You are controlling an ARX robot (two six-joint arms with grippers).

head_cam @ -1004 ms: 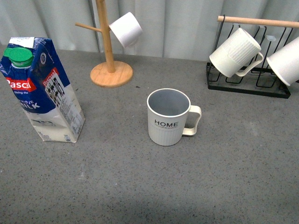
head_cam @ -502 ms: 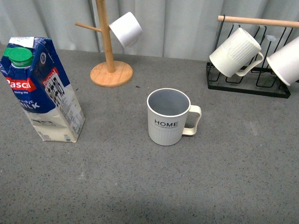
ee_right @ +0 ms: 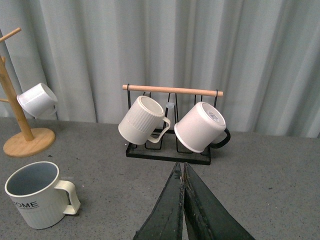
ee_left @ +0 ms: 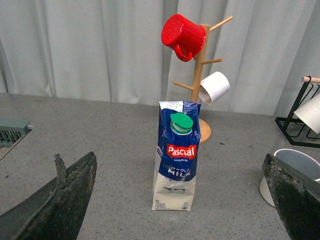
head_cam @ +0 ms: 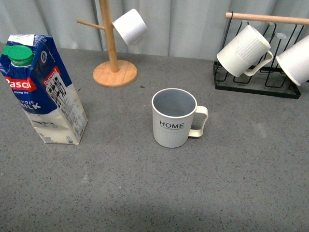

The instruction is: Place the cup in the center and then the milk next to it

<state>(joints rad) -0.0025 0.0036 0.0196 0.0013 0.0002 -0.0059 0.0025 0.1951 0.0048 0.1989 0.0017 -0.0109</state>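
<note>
The milk carton (ee_left: 176,160) stands upright on the left of the table (head_cam: 145,193), well apart from the centred cup (head_cam: 174,118) and directly ahead of the wide-spread left gripper (ee_left: 179,157); the right gripper (ee_right: 181,172) is closed and empty.

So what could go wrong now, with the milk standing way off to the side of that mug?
The milk is tall and narrow, so a high or off-centre squeeze by the open left gripper could tip it. If it is set down too close, it might bump the cup, which stands free in the middle. The wooden mug tree stands behind, between the two, so a passing arm could clip it.
</note>
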